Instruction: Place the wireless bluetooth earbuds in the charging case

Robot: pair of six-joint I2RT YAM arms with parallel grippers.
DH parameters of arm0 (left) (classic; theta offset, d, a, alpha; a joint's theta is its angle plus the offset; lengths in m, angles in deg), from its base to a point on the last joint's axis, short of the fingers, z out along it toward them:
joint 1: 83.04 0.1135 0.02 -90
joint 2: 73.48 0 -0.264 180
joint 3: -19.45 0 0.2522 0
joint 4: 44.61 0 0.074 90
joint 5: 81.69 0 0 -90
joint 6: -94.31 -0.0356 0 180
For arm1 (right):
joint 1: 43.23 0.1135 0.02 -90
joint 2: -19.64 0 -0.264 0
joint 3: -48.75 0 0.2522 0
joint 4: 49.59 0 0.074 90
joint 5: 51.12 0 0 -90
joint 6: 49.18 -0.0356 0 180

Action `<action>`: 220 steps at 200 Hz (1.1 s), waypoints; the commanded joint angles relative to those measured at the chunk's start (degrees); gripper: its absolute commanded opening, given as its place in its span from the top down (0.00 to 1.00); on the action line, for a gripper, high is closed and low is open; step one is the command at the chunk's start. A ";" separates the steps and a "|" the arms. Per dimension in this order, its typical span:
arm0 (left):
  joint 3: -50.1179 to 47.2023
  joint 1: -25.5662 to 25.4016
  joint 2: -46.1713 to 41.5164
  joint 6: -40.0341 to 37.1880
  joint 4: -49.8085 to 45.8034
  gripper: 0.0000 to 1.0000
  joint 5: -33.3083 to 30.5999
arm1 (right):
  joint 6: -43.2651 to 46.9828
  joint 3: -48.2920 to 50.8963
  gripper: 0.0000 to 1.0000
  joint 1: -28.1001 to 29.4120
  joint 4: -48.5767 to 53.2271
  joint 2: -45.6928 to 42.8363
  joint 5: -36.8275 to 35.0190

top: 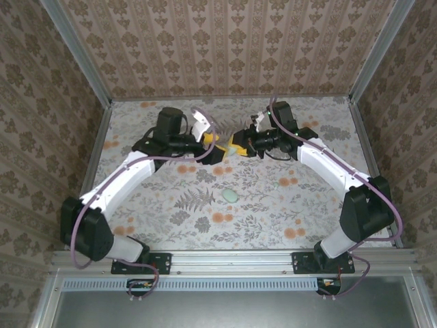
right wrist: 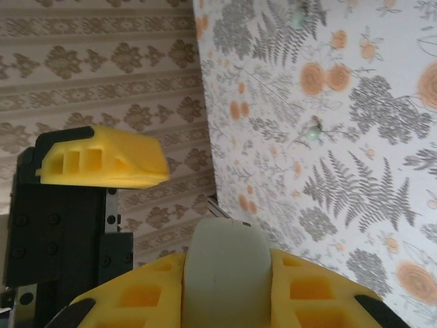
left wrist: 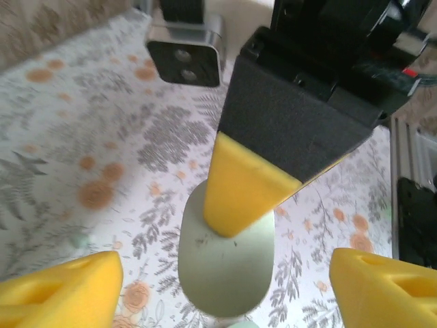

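The pale green charging case (right wrist: 222, 273) is pinched between the yellow fingers of my right gripper (right wrist: 225, 263), held above the table's middle. From above, the case (top: 237, 149) sits where both grippers meet: right gripper (top: 240, 146) shut on it, left gripper (top: 217, 147) just to its left. In the left wrist view the case (left wrist: 225, 266) shows its oval face, a right finger (left wrist: 239, 195) lying over it. My left gripper (left wrist: 225, 290) is open, its pads wide on either side and apart from the case. Two small mint earbuds (right wrist: 314, 133) (right wrist: 297, 17) lie on the table.
A mint oval piece (top: 230, 196) lies on the floral tablecloth (top: 273, 212) in front of the grippers. Patterned walls (top: 225, 41) close in the back and both sides. A metal rail (top: 232, 260) runs along the near edge by the arm bases.
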 commanded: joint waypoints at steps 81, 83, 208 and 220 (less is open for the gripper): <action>-16.36 6.68 -8.23 19.26 35.94 0.14 6.16 | -19.44 1.22 0.97 0.63 -20.96 -2.96 0.59; -16.51 6.69 -8.09 19.58 36.64 0.14 6.39 | -19.40 1.18 0.97 0.67 -20.90 -3.06 0.57; -18.39 5.69 3.37 37.69 70.93 0.24 12.28 | -28.92 4.82 1.00 1.53 -29.43 -6.76 -0.02; -18.02 4.94 3.92 37.32 70.75 0.24 12.54 | -29.19 4.94 1.00 1.48 -29.72 -6.88 -0.02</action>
